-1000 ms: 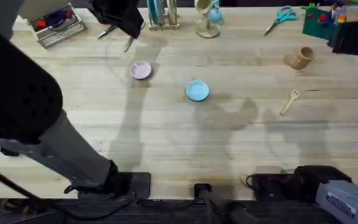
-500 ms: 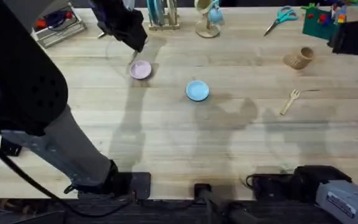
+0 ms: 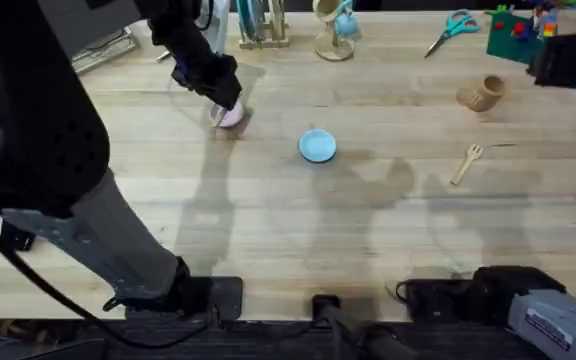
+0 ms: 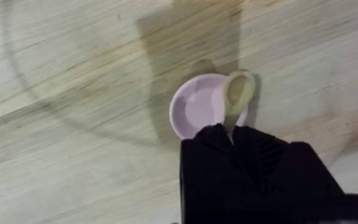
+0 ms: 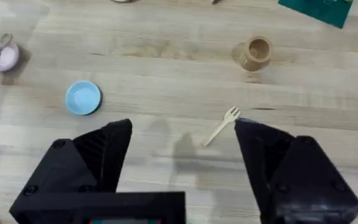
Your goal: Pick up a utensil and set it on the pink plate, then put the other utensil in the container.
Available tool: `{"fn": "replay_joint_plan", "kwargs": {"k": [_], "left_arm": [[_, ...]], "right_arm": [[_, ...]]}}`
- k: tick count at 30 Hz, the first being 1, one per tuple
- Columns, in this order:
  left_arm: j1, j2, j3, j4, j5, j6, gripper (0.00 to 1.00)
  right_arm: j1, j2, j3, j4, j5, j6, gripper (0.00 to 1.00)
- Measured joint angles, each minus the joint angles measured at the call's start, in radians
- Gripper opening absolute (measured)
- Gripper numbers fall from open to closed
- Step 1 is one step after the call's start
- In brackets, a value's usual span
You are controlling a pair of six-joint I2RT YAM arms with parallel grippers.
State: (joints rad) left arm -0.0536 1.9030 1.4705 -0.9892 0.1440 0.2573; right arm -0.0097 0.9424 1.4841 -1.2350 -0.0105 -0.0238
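Observation:
My left gripper (image 3: pixel 224 97) hangs over the small pink plate (image 3: pixel 232 117) at the back left, shut on the handle of the pale wooden spoon. In the left wrist view the spoon's bowl (image 4: pixel 239 91) sits over the rim of the pink plate (image 4: pixel 194 109), just beyond my black fingers (image 4: pixel 253 146). The wooden fork (image 3: pixel 465 164) lies on the table at the right, with the tan ribbed container (image 3: pixel 481 93) behind it. My right gripper (image 5: pixel 182 155) stands open and holds nothing, well short of the fork (image 5: pixel 222 125) and the container (image 5: pixel 253 53).
A light blue plate (image 3: pixel 317 146) sits mid-table. Along the back edge are a wire tray (image 3: pixel 103 47), a rack (image 3: pixel 253 25), a mug stand (image 3: pixel 334 30), scissors (image 3: pixel 452 27) and a green board (image 3: pixel 518 35). The left arm (image 3: pixel 38 130) looms large at the left.
The left gripper has come forward and down from behind the pink plate, carrying the spoon, and now covers part of the plate. The right arm, fork and container have not moved.

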Motion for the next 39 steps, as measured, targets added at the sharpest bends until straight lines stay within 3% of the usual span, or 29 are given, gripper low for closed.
{"fn": "replay_joint_plan", "kwargs": {"k": [18,20,22,33,39], "left_arm": [[0.004,0.053,-0.018,0.036,-0.013,-0.007,0.086],[0.004,0.053,-0.018,0.036,-0.014,-0.007,0.13],[0.004,0.053,-0.018,0.036,-0.014,-0.008,0.262],[0.004,0.053,-0.01,-0.018,-0.014,-0.008,0.287],[0.004,0.053,0.09,-0.092,-0.014,-0.011,0.362]], "right_arm": [[0.0,0.0,0.0,0.0,0.0,0.0,0.996],[0.0,0.0,0.0,0.0,0.0,0.0,0.996],[0.0,0.0,0.0,0.0,0.0,0.0,0.996],[0.0,0.0,0.0,0.0,0.0,0.0,0.994],[0.0,0.0,0.0,0.0,0.0,0.0,0.995]]}}
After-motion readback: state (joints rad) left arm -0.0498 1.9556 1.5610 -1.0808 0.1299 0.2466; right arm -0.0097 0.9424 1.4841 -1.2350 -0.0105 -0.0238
